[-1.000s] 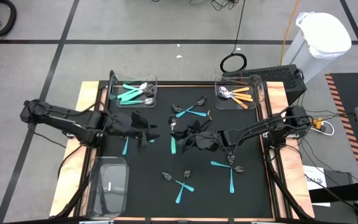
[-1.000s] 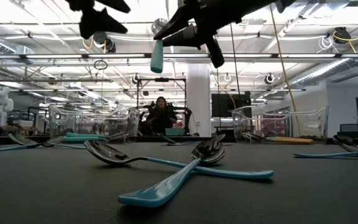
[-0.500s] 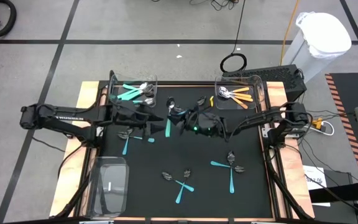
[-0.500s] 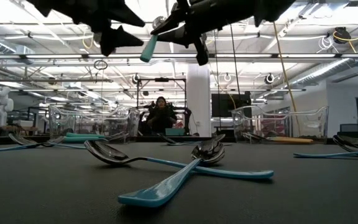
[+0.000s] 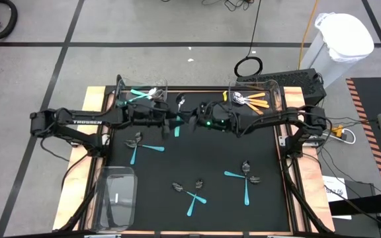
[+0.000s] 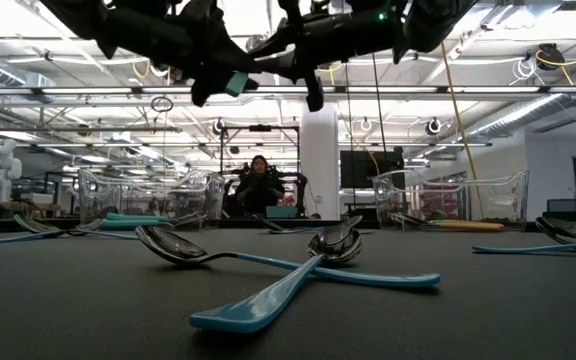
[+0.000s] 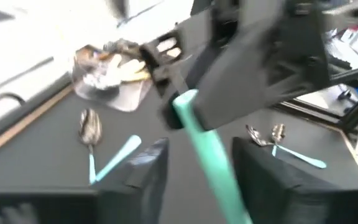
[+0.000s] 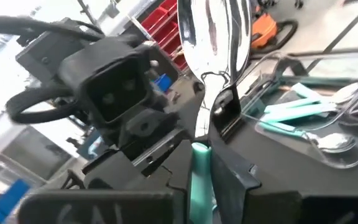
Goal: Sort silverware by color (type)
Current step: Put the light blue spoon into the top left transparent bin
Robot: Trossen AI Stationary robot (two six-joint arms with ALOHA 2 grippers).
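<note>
Dark tabletop (image 5: 270, 198), right end effector (image 5: 189, 121) clamping teal spoon (image 5: 178, 121), bowl pointing toward far bin (image 5: 141, 99) holding teal pieces, left end effector (image 5: 166, 119) gaping beside the handle.

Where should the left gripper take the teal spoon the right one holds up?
Grip the teal spoon on its free handle end, clear of the right gripper. Close sideways across it: the straight handle lies between the open fingers of the left gripper.
</note>
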